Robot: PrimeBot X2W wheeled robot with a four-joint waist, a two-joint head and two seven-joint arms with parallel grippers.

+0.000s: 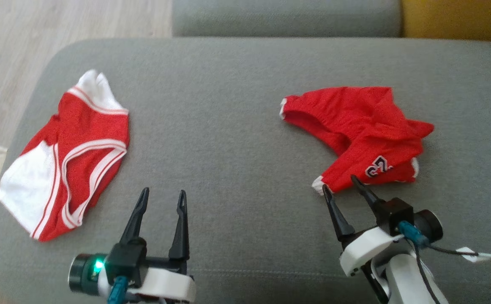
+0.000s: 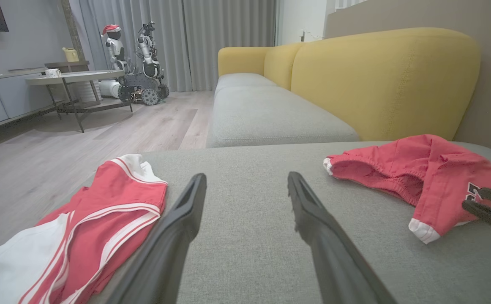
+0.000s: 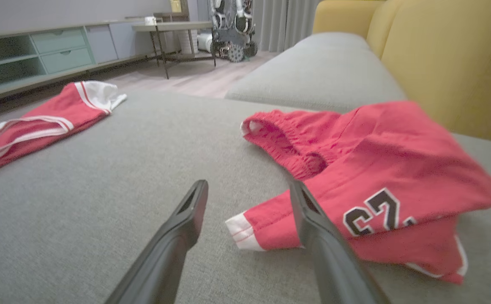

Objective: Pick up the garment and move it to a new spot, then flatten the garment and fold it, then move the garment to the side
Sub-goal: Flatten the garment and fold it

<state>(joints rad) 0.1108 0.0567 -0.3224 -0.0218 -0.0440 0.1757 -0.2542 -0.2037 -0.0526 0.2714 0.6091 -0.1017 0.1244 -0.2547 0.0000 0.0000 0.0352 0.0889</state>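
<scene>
On the grey fabric sofa seat (image 1: 228, 105), just beyond my wide-open, empty right hand (image 1: 339, 183), lies the crumpled red knit garment with white trim (image 1: 364, 126), likely soft, light and floppy, best pinched at its near white-edged corner.

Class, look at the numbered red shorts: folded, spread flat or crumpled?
Crumpled. The numbered red shorts lie bunched on the grey cushion, waistband gaping, cloth layers overlapping unevenly.

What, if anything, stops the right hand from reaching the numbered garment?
Probably nothing, so yes: the right hand is open, with its fingertips at the near hem of the numbered garment, and only bare cushion lies around it.
</scene>
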